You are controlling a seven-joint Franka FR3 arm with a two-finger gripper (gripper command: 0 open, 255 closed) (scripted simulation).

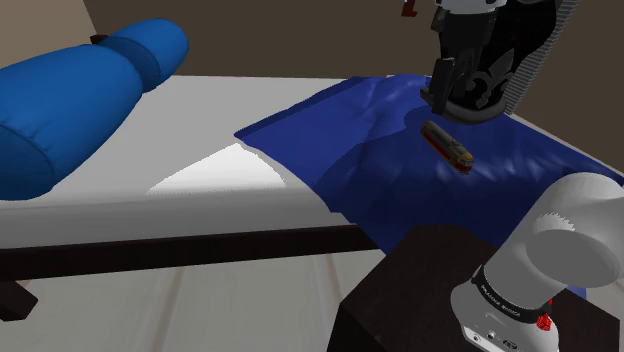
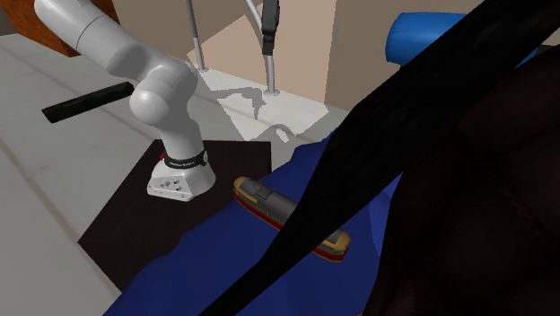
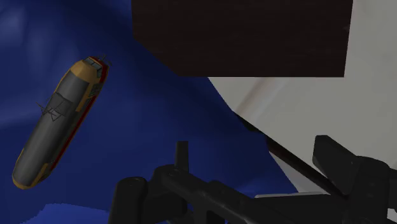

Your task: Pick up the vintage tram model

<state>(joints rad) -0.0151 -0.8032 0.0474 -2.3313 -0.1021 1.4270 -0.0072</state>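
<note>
Blue comes first at the shoulder view's far left, where a round bolster pillow lies on the bed, whose sheet is white. Further right, a dark blue blanket covers the bed in soft folds. On this blanket lies the tram model, long and narrow, with a grey roof, yellow ends and a red band along its side. It rests at a slant, touching nothing else.

Just above it hangs the tool. Its fingers stand apart and it holds nothing. At the lower right stands the dark stand with the white arm on it.

In the wrist view the tram model lies well to one side of the tool, not between its two halves. So I judge that the tool is not yet lined up.

Several things could go wrong from here:
- If the tool descends as it is, one finger may land on the roof and push the tram into the soft cloth.
- If it closes along the length and not across the narrow width, the body will not fit.
- The folds can also be pinched together with the model.
- The rounded roof may slip out if the grip is too high.
</note>
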